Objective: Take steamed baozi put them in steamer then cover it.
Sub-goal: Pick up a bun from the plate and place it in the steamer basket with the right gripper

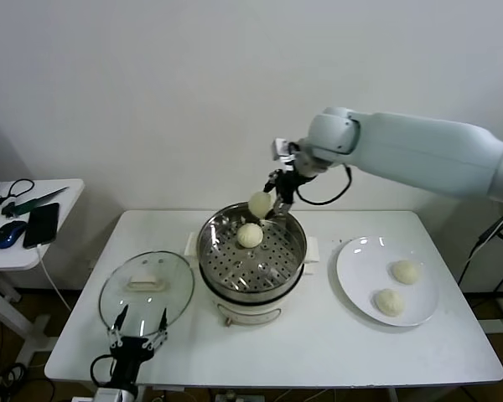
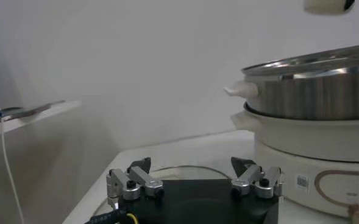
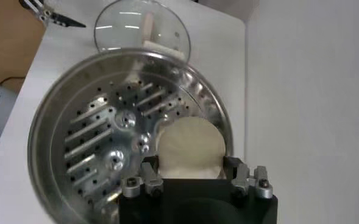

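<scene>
Bench (image 1: pixel 318 335) carries steamer (image 1: pixel 251 285), lid off. Right end effector (image 1: pixel 271 203) hangs over steamer's rear rim, pinching a baozi (image 1: pixel 260 203); tray lies directly below. One bun (image 1: pixel 250 235) already inside. Left end effector (image 1: pixel 138 337) spread, parked nr lid (image 1: pixel 147 289).

open tabletop (image 1: pixel 318 335) between steamer (image 1: pixel 295 251) and plate (image 1: pixel 356 289)

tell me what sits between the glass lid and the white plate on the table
The large shiny steel steamer pot stands between the round glass lid and the flat white plate, one cream-white bun on its perforated tray; the head view shows this.
</scene>
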